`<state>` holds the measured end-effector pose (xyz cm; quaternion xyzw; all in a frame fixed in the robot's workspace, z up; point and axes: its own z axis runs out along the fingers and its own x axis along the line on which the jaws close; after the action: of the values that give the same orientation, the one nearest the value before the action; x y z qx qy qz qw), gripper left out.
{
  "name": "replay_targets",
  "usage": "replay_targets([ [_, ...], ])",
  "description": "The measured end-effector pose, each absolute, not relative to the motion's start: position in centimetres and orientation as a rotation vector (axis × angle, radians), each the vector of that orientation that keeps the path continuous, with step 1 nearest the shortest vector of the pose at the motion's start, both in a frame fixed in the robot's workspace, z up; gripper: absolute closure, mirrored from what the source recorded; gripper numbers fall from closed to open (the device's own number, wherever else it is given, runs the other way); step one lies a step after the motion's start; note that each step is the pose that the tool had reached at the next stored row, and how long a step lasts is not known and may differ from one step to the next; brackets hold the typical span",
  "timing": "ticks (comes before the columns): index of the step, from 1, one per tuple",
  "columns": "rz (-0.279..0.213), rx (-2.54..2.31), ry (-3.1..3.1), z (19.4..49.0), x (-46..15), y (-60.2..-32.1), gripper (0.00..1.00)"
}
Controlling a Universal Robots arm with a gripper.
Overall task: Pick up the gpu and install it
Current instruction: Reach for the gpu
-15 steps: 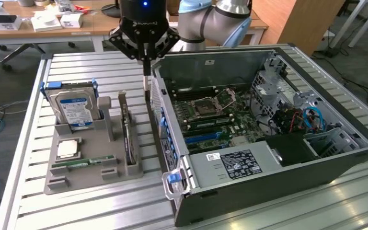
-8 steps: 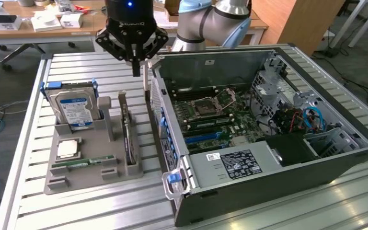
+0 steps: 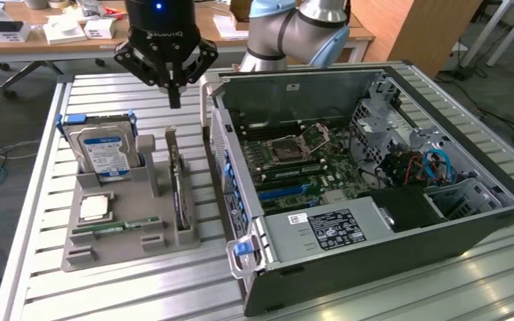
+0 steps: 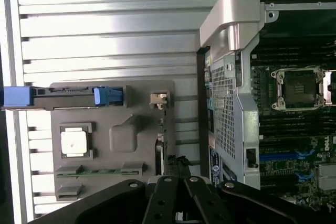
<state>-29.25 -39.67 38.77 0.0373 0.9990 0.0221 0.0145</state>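
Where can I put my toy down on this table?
Bare slats lie between the grey tray and the near edge of the table, and behind the tray too. It is crowded in the narrow gap between the gpu and the computer case, and inside the case.

The gpu (image 3: 179,190) stands edge-on in the grey tray (image 3: 118,249), so its flat sides are mostly hidden. The arm (image 3: 297,30) is cut off at the top edge.

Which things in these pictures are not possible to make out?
- gpu face: exterior view, it stands edge-on in the tray.
- gpu end: wrist view, the gripper covers it.
- Drive label text: exterior view, too small.
- Case: wrist view, cut off by the edge.
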Motion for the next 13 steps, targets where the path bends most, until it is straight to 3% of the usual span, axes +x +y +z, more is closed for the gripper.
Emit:
replay_targets([
  [13,0.069,0.116,3.110,38.7,-30.9,-39.6,0.89],
])
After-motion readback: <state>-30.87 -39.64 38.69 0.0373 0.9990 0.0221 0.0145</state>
